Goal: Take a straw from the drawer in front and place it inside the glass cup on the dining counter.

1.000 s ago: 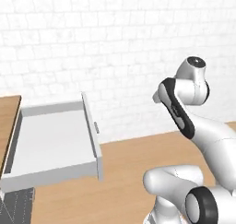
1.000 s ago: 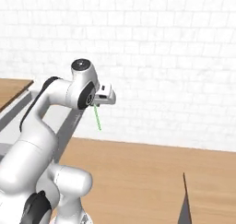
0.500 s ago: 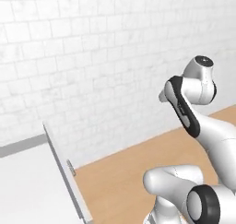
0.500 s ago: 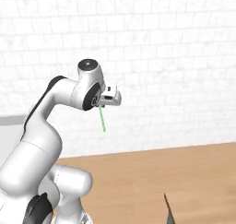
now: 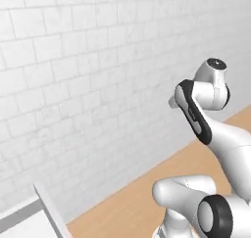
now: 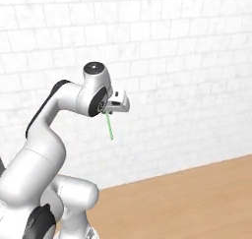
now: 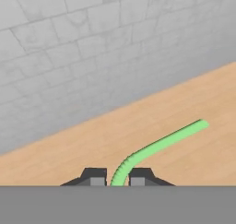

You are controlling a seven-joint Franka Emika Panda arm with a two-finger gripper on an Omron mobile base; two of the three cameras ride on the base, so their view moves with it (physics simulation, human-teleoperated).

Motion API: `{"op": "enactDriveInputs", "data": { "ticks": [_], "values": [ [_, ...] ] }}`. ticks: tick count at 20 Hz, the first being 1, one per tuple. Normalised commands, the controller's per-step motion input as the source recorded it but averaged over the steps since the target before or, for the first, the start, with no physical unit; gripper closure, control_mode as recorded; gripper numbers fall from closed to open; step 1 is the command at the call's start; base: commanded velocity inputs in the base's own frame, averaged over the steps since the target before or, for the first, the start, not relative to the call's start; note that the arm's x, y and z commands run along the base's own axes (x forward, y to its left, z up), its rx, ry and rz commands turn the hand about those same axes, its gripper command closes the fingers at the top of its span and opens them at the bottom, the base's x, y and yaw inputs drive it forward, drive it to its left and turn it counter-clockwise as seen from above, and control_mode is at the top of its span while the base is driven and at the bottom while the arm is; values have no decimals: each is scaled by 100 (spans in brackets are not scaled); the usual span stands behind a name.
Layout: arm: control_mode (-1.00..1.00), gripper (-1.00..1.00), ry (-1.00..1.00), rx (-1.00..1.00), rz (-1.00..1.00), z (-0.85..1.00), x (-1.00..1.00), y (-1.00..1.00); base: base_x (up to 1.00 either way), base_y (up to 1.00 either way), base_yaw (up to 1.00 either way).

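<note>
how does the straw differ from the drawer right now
The straw is thin and bright green; the drawer is a wide, pale grey-white box. The straw hangs in the air, pinched in the gripper; the drawer sits low at the frame's corner, with part of it in view. Neither touches the wood floor.

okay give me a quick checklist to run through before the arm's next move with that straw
1. Straw in the gripper: ok, it sits between the two fingertips in the hand view.
2. Straw free of obstacles: ok, it hangs below the hand in open air in front of the brick wall.
3. Straw out of the drawer: ok, just a corner of the drawer shows at lower left of the left base view, well away from the arm.
4. Cup located: cannot tell, no cup is in sight from here.
5. Dining counter located: cannot tell.
6. Grip firm enough to carry: cannot tell, though the straw stays pinched near its end.
</note>
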Motion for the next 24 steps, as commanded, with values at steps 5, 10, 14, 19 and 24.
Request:
{"op": "enactDriveInputs", "data": {
  "ticks": [5,10,14,19,24],
  "values": [
    [100,100,0,0,0,0,0,0,90,-21,-50],
    [100,100,0,0,0,0,0,0,60,-31,-63],
    [100,100,0,0,0,0,0,0,55,-43,-63],
    [100,100,0,0,0,0,0,0,76,-36,-56],
    [100,100,0,0,0,0,0,0,100,-3,-46]
  ]
}}
